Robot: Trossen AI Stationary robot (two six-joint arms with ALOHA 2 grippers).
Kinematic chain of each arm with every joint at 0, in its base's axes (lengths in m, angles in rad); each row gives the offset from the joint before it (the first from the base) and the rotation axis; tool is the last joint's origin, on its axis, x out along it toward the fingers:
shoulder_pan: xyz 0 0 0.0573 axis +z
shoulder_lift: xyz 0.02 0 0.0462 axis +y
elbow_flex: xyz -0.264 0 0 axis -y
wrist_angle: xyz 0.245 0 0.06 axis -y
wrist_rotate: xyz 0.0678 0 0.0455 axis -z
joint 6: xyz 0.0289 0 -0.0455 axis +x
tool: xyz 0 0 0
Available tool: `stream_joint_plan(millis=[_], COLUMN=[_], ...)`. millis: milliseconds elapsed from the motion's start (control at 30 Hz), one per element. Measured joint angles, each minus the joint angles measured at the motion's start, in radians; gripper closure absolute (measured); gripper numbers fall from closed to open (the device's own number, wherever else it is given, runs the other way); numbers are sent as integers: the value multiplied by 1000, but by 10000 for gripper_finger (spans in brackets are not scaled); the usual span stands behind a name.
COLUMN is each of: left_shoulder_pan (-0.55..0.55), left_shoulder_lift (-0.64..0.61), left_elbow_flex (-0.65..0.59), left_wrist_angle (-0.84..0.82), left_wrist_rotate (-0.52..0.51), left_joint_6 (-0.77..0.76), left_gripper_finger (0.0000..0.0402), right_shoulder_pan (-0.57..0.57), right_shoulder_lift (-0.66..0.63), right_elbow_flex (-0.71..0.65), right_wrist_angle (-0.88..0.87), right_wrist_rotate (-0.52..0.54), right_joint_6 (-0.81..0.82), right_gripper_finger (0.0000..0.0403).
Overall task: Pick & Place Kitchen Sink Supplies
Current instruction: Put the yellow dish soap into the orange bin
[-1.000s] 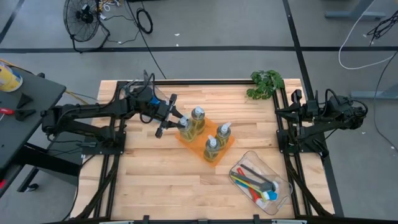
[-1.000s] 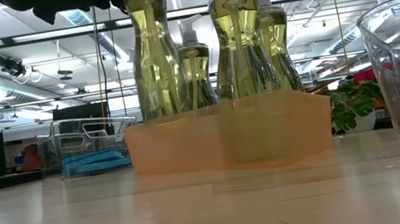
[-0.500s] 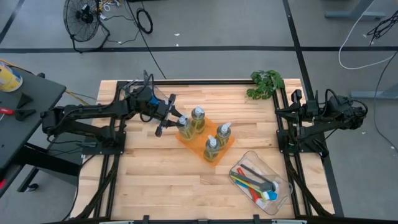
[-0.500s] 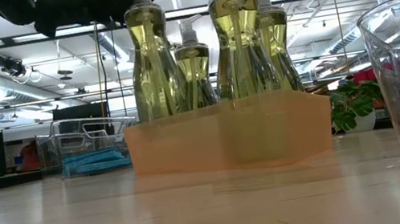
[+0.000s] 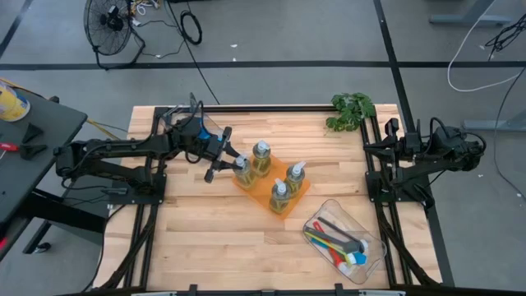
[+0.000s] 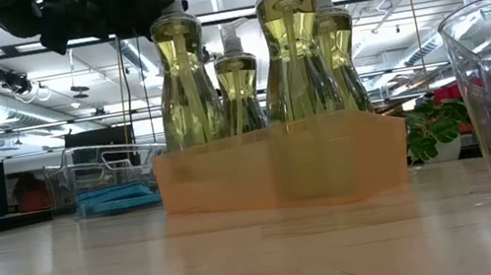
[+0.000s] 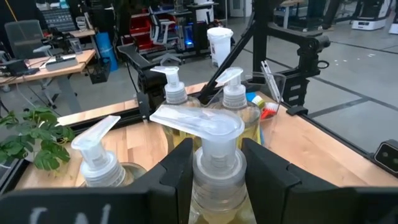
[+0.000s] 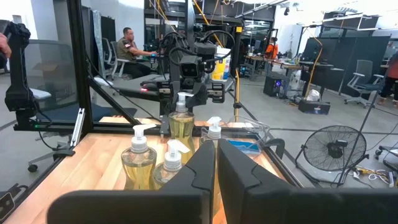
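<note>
Left gripper [image 7: 214, 171]: at the leftmost soap bottle [image 5: 242, 170] in the orange tray [image 5: 302, 190], its fingers [image 7: 177, 180] part-open and standing on either side of the bottle's neck under the white pump head; whether they press on the neck or only bracket it cannot be told.
Right gripper [image 8: 216, 167]: parked at the right edge of the surface [image 5: 214, 238], fingers closed, empty.
Soap bottles: all four stand upright in the orange tray near the middle of the surface, close together.
Brushes: lying in the clear bin [image 5: 370, 247] at the front right, well apart from the tray.
Sponges: a blue stack [image 6: 116, 197] in a far clear bin, seen in the low and right wrist views.
Risk, tipping: the bottle is tall and held high; a sideways pull would likely tilt it into its neighbour [image 5: 261, 159].
Risk, slip: the neck is smooth and narrow; a loose hold could let the bottle slide down to the pump collar.
Risk, tray: a bottle base catching the tray wall may drag the tray along.
</note>
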Motion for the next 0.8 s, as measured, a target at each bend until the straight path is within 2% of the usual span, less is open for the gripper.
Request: stream_joint_plan(millis=[800], left_shoulder_pan=[-8], left_shoulder_lift=[55], left_elbow_flex=[0], left_wrist_angle=[-8], left_wrist_rotate=[8], left_joint_6=[19], left_gripper_finger=[280], right_shoulder_pan=[0], right_shoulder_lift=[0], right_elbow_flex=[0], right_wrist_angle=[0], right_wrist_rotate=[0], right_joint_6=[0], right_gripper_finger=[382])
